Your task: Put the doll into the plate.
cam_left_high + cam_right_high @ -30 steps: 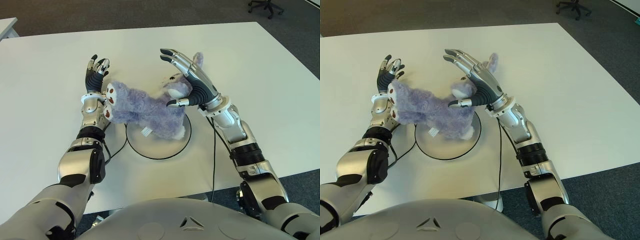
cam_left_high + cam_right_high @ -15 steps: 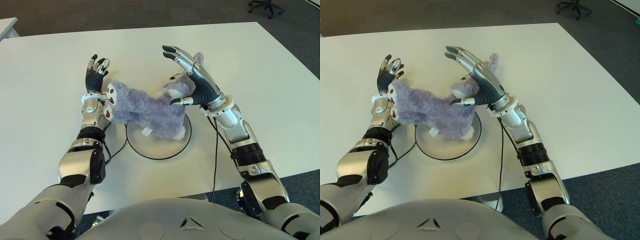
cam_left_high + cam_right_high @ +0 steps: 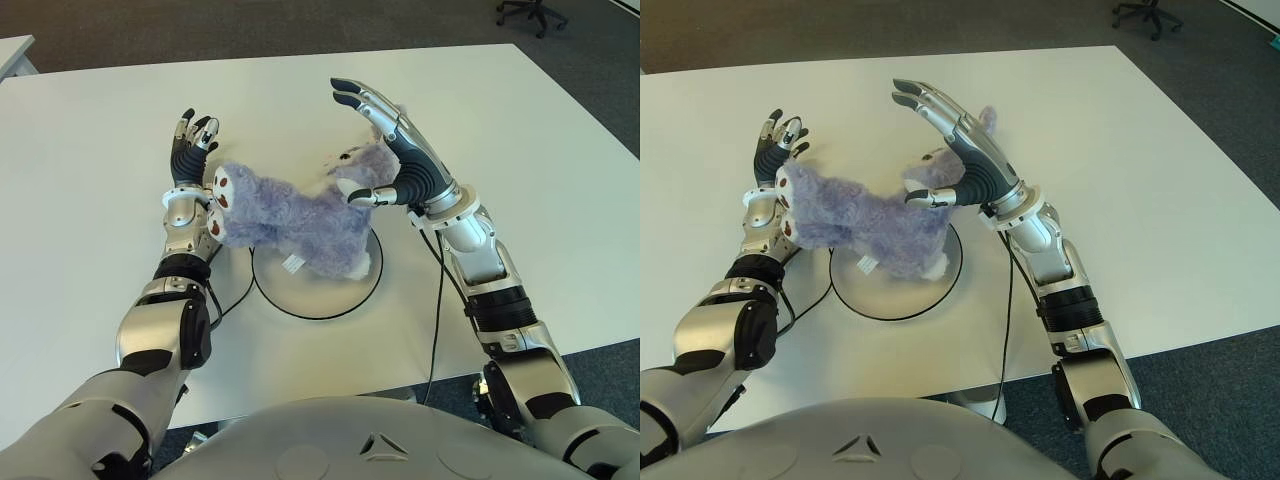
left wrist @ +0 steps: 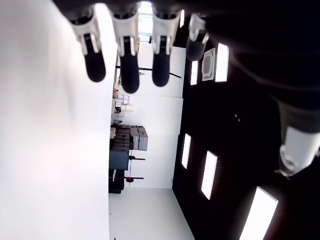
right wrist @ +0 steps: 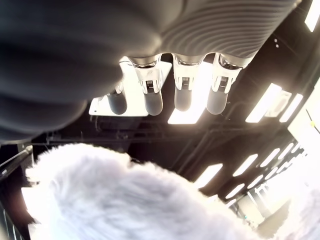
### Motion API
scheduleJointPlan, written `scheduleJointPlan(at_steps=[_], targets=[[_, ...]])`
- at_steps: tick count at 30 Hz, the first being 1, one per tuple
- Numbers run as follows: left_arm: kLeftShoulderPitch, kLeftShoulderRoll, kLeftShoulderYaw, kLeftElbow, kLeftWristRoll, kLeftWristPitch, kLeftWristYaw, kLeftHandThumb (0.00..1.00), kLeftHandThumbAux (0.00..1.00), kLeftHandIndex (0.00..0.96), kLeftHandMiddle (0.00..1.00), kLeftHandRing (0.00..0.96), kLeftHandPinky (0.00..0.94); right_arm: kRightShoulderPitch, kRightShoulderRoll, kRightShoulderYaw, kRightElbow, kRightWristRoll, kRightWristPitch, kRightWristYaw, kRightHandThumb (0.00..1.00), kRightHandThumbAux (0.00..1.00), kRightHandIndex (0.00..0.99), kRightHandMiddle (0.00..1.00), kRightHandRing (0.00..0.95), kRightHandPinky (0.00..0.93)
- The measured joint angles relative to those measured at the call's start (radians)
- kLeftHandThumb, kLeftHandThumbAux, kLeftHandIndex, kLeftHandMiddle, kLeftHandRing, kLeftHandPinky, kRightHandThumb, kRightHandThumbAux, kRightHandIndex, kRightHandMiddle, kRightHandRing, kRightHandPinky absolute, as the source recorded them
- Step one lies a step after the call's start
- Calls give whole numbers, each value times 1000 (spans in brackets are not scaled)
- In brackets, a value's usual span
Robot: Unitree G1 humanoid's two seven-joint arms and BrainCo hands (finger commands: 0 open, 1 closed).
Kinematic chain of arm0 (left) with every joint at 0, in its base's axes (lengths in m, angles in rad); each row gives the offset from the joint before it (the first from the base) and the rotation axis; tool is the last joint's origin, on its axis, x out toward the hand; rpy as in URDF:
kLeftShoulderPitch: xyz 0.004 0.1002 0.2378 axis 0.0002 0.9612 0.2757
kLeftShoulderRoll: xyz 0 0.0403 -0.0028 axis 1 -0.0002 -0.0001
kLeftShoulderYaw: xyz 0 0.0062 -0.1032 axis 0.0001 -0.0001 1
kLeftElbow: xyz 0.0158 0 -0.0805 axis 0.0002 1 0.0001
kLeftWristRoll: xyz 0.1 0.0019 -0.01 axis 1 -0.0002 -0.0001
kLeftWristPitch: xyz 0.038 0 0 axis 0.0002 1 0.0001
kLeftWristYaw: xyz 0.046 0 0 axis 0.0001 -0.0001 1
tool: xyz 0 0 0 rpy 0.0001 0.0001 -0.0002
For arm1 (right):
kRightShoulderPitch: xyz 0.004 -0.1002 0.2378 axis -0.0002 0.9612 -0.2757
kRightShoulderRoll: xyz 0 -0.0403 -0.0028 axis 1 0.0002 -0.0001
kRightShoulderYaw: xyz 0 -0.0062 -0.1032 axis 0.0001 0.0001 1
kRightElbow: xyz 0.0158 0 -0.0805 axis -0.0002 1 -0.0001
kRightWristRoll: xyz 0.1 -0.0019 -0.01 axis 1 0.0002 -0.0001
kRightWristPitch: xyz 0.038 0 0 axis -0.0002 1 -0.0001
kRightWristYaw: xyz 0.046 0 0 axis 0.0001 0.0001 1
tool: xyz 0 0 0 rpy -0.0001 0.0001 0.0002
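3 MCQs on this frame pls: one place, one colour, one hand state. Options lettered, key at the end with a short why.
1. Where is the doll?
A. partly over the plate, feet past its rim
B. off the table
C. in the left hand

2. Doll's fur colour?
A. green
B. purple
C. red

3. The right hand is:
A. fisted
B. clamped on the doll
C. open beside the doll's head

Key: 1 A, body covers the plate's far half while the feet stick out near the left hand. 2 B, lavender fur. 3 C, fingers extended, nothing gripped.
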Motion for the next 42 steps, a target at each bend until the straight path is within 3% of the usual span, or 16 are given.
scheduleJointPlan(at_steps=[12, 16, 25, 34, 42], targets=[[5, 0, 0, -3, 0, 0, 0, 0, 533, 71, 191, 211, 255, 3, -2, -13, -15, 3, 18, 22, 136, 243, 0, 0, 0, 0], [6, 0, 0, -4, 0, 0, 0, 0, 531, 73, 194, 211, 220, 3, -6, -17, -23, 6, 28, 34, 139, 232, 0, 0, 0, 0], [8, -1, 0, -7, 0, 0, 0, 0, 523, 78, 194, 218, 270, 1, -14, -46, -14, 15, 46, 37, 153, 214, 0, 0, 0, 0], [11, -1, -1, -13, 0, 0, 0, 0, 522, 80, 183, 199, 209, -5, -12, -64, 5, -5, 50, 10, 95, 207, 0, 0, 0, 0], [13, 0, -1, -16, 1, 1, 0, 0, 512, 77, 179, 195, 211, -13, -16, -84, 6, -5, 63, -1, 69, 208, 0, 0, 0, 0]])
